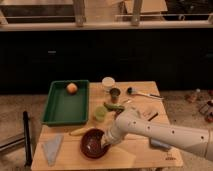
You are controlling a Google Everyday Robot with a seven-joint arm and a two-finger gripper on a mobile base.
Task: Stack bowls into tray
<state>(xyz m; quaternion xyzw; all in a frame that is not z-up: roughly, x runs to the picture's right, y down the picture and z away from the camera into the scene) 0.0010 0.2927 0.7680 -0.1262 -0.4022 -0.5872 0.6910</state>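
A dark red-brown glossy bowl [93,143] sits on the pale wooden table near its front edge. My gripper [104,144] is at the end of the white arm, right at the bowl's right rim. The dark-green tray [59,113] lies at the back left of the table, apart from the bowl, with an orange round fruit [72,88] in its far part.
A small metal cup [115,93], a white cup [107,82], a light-green cup [100,113], a green vegetable [114,106], a spoon [141,93], a banana [79,131] and a grey cloth [52,148] lie on the table [145,152]. A dark post [26,137] stands left.
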